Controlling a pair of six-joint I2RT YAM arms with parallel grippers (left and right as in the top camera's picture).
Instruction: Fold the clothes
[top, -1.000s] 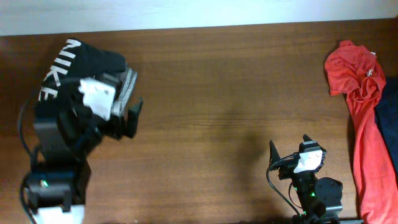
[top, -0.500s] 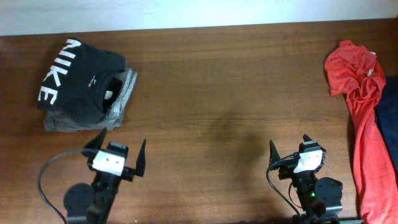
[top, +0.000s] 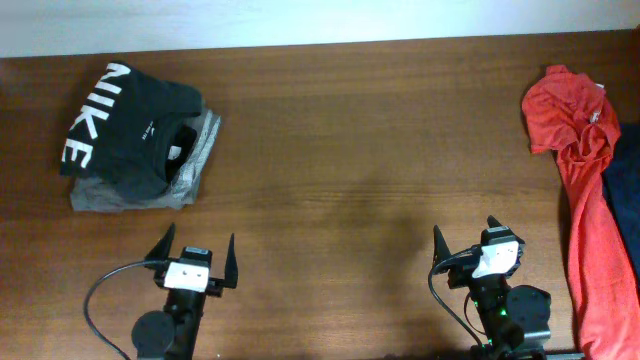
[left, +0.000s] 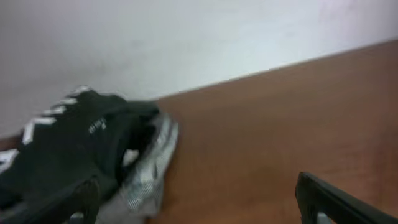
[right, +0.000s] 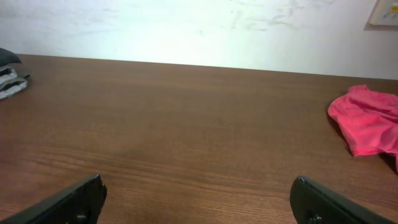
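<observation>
The dark T-shirt with white NIKE letters (top: 125, 125) lies folded at the table's far left, on top of a folded grey garment (top: 195, 160). Both show blurred in the left wrist view, the dark shirt (left: 68, 146) over the grey one (left: 149, 174). My left gripper (top: 196, 253) is open and empty near the front edge, below the pile and apart from it. My right gripper (top: 466, 237) is open and empty at the front right. A crumpled red garment (top: 585, 180) lies at the right edge, and also shows in the right wrist view (right: 367, 124).
A dark blue cloth (top: 628, 190) shows at the far right edge beside the red garment. The brown wooden table (top: 350, 150) ends at a white wall along the back.
My left arm has drawn back from the folded pile to the front edge, gripper open and empty. The dark shirt stays on the grey garment. The right arm has not moved.
</observation>
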